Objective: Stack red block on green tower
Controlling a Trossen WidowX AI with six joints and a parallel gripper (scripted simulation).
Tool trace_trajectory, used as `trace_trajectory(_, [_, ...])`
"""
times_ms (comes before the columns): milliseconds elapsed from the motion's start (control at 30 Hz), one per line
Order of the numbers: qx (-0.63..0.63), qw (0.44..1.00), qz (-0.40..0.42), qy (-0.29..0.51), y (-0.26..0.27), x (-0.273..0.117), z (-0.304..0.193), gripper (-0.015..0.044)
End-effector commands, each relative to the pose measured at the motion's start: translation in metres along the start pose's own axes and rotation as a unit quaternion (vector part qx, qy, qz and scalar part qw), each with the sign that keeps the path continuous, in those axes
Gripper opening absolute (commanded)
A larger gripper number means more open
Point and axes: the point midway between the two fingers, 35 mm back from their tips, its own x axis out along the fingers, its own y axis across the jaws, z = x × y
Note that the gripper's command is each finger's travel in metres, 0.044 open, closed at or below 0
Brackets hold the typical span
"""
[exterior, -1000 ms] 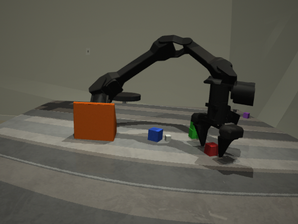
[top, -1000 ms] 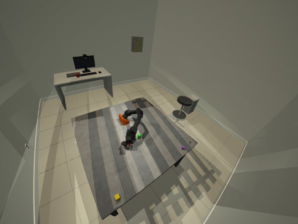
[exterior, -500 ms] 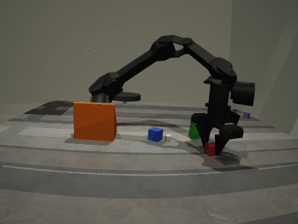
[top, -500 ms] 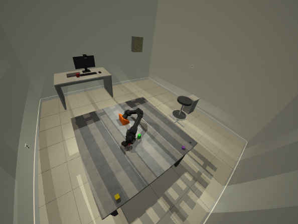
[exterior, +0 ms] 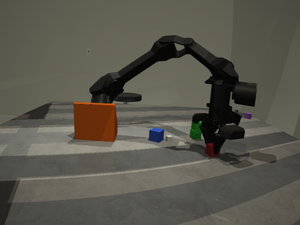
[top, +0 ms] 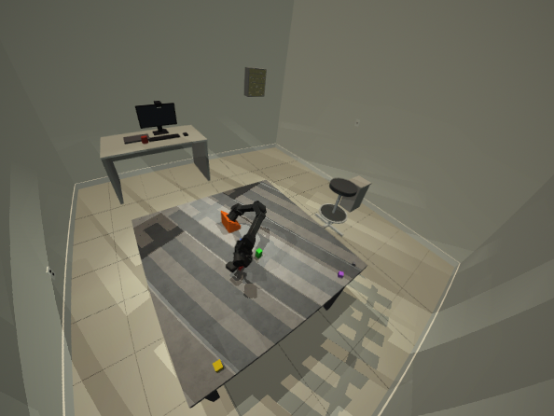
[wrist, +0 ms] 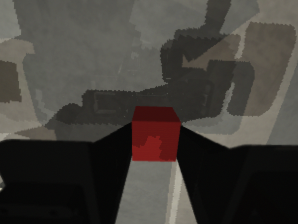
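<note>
The red block point(exterior: 211, 149) point(wrist: 155, 134) point(top: 241, 269) sits on the striped table top, between my fingers. My gripper point(exterior: 213, 147) point(wrist: 153, 127) point(top: 240, 268) is down at table level and shut on the red block. The green tower point(exterior: 195, 130) point(top: 258, 253) stands upright just behind and to the left of the gripper in the exterior view, partly hidden by the fingers. The tower does not show in the wrist view.
A large orange wedge point(exterior: 94, 121) point(top: 229, 221) stands near the arm's base. A blue cube point(exterior: 156, 134) and a small white cube point(exterior: 169, 137) lie between the wedge and the tower. A purple cube point(exterior: 248, 115) point(top: 340, 274) and a yellow cube point(top: 217, 366) lie near the table's edges.
</note>
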Motion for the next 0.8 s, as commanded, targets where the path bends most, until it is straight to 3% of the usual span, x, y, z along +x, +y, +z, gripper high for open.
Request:
trace_trajectory(0, [0.000,1.000,-0.001,-0.003,-0.001,-0.011,0.001,0.0000])
trace_trajectory(767, [0.000,1.000,-0.003,-0.002,-0.001,-0.115,-0.001,0.0000])
